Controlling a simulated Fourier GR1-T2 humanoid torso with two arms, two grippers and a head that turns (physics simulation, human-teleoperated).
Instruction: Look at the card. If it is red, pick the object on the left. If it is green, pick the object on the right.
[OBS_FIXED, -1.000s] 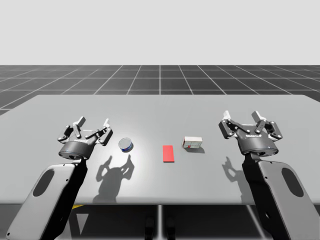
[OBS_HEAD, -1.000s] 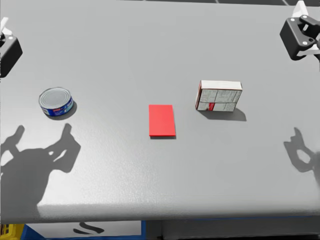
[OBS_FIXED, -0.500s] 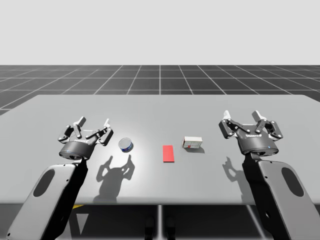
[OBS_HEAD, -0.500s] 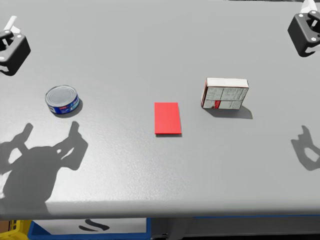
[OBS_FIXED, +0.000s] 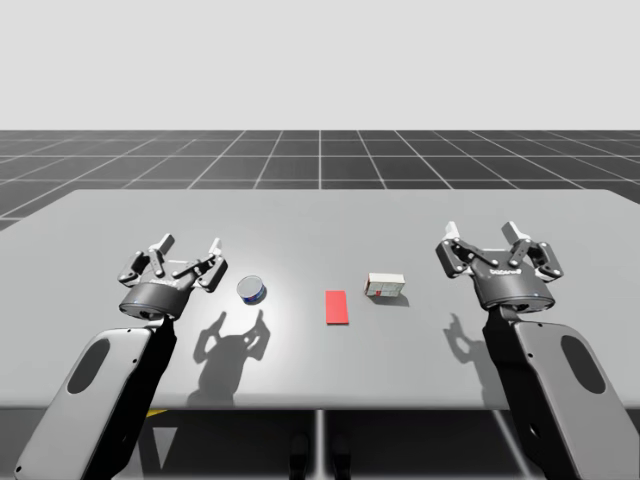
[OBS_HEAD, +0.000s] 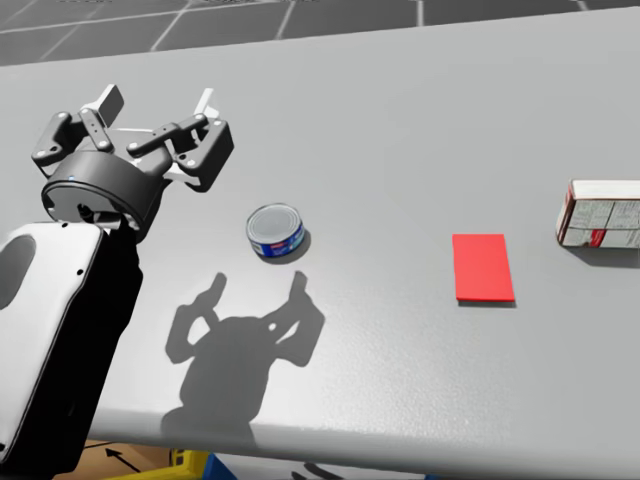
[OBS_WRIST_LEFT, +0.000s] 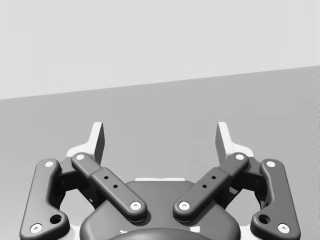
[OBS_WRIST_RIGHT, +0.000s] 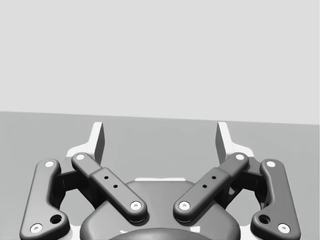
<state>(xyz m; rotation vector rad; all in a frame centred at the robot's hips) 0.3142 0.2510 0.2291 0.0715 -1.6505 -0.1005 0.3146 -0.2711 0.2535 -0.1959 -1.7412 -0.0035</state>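
A red card (OBS_FIXED: 337, 307) (OBS_HEAD: 483, 267) lies flat at the table's middle. To its left stands a short blue can with a silver lid (OBS_FIXED: 252, 290) (OBS_HEAD: 275, 231). To its right sits a small white box with red marks (OBS_FIXED: 385, 286) (OBS_HEAD: 600, 213). My left gripper (OBS_FIXED: 186, 255) (OBS_HEAD: 155, 105) (OBS_WRIST_LEFT: 160, 142) hovers open just left of the can, with nothing between its fingers. Far right of the box, my right gripper (OBS_FIXED: 482, 240) (OBS_WRIST_RIGHT: 160, 142) is open and holds nothing.
The grey table (OBS_FIXED: 320, 220) stretches wide around the three things, with bare surface between them and both arms. Its front edge (OBS_HEAD: 400, 455) runs close below the can and card. A dark grid floor lies beyond the far edge.
My head has turned to the left, so the can now sits just left of the middle of the head view, and my left arm at its left side. The arms and objects have barely moved.
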